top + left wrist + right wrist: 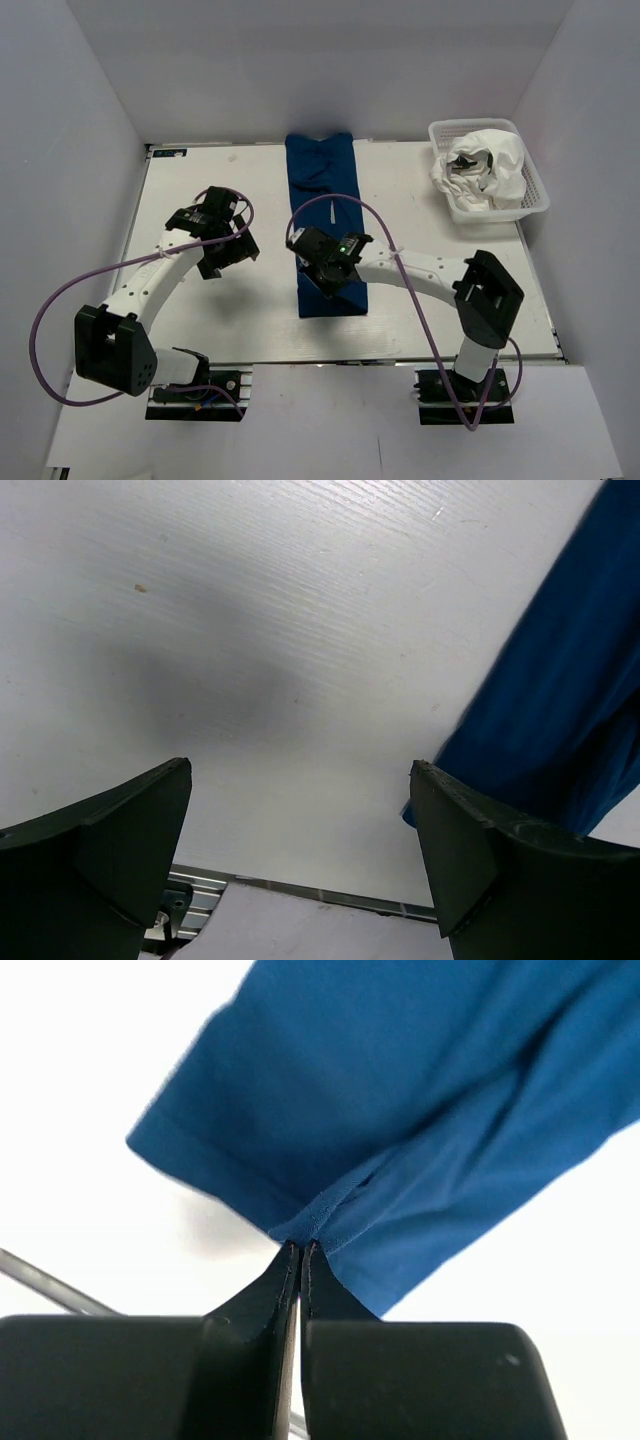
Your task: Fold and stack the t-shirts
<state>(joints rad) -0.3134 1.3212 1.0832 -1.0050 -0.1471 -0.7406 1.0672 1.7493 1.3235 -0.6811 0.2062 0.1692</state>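
Right pincer (301,1250) pinches the smooth navy cloth t-shirt (420,1090); left pincer (300,770) hangs spread over white woodgrain bench (250,610).

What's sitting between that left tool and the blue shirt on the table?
Nothing: only bare table lies between the open left tool and the blue shirt. This is clearest in the top view, and the left wrist view agrees.

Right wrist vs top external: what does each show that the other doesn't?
Right wrist only: the right gripper shut, pinching a bunched edge of the navy t-shirt. Top external only: the left gripper left of the shirt, and a white t-shirt heaped in the white lattice basket at far right. Both: the navy t-shirt with the right gripper at its near end.
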